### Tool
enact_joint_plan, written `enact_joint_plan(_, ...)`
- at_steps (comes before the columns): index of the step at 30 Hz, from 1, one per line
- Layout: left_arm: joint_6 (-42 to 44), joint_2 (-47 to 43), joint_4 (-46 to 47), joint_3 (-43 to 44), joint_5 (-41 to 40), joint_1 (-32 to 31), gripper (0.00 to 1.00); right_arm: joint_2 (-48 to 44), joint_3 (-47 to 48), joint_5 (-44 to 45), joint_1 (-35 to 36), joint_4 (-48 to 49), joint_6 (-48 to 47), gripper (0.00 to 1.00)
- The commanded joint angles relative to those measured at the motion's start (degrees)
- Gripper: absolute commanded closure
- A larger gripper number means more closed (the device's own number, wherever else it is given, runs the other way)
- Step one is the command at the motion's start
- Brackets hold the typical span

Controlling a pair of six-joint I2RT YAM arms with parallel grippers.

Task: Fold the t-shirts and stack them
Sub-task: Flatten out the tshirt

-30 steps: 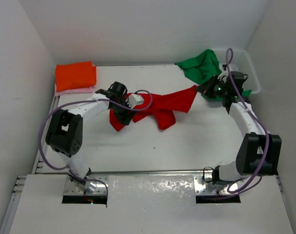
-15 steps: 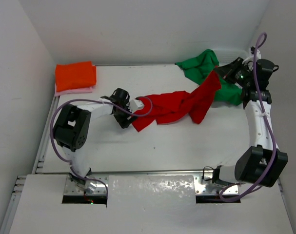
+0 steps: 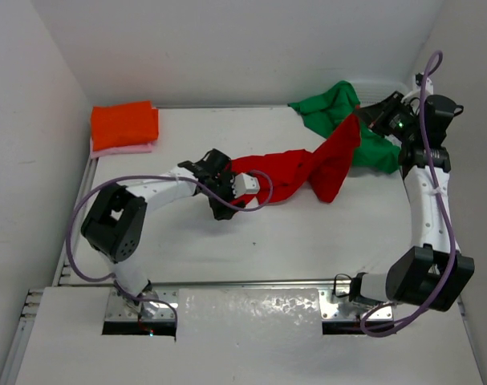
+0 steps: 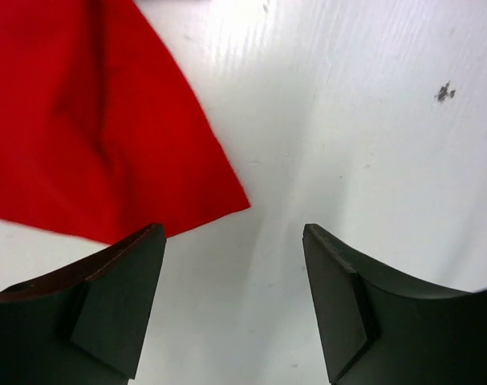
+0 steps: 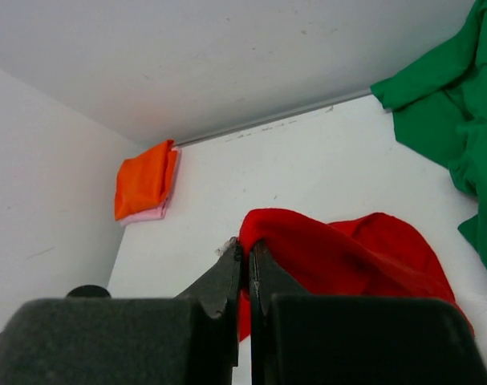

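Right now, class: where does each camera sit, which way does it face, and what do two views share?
Top external: above, behind the arms, facing down on the white table; left arm and right arm show.
Left wrist: facing down at the table and red cloth t-shirt's edge; open left tool shows.
Right wrist: facing across the table toward its far left corner; right tool shows, shut on the red cloth t-shirt.
Shared: top and right wrist both see the folded orange cloth t-shirt and green cloth t-shirt.
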Motion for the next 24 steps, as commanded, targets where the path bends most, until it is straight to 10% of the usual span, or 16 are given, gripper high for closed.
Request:
enact_joint_plan(1,0.59,4.98,-3.01,1.32,0.90,0.33,0.32,-2.73,-0.01,1.03,0.15,0.80,-2.36,1.00)
enact_joint_plan(8,-5.99,13.24,4.54,3.78,-7.60,-0.55,0.39,-3.34,-2.11,1.12,0.06,0.45,-3.16,1.00)
enact_joint_plan(12,-8.02,14.13,6.83,4.04,-10.42,-0.11,1.00,-3.26,-3.70,0.77,0.06,0.88,-3.25,1.00)
enact_joint_plan(14,-9.59,12.21,5.96,7.36,-9.56,3.46,1.00,-1.08,-2.13,0.85,0.06,1.76,-2.20,1.00)
enact_joint_plan(18,-17.85,9.91,1.39,25.70,1.59,20.40,1.00,11.65,16.36,0.85,0.06,-1.82,-3.33,1.00)
enact_joint_plan(24,-27.79,13.35,-5.22,65.19,9.87,35.72,1.00,35.50,68.27,0.33,-1.34,-14.52,1.66,1.00)
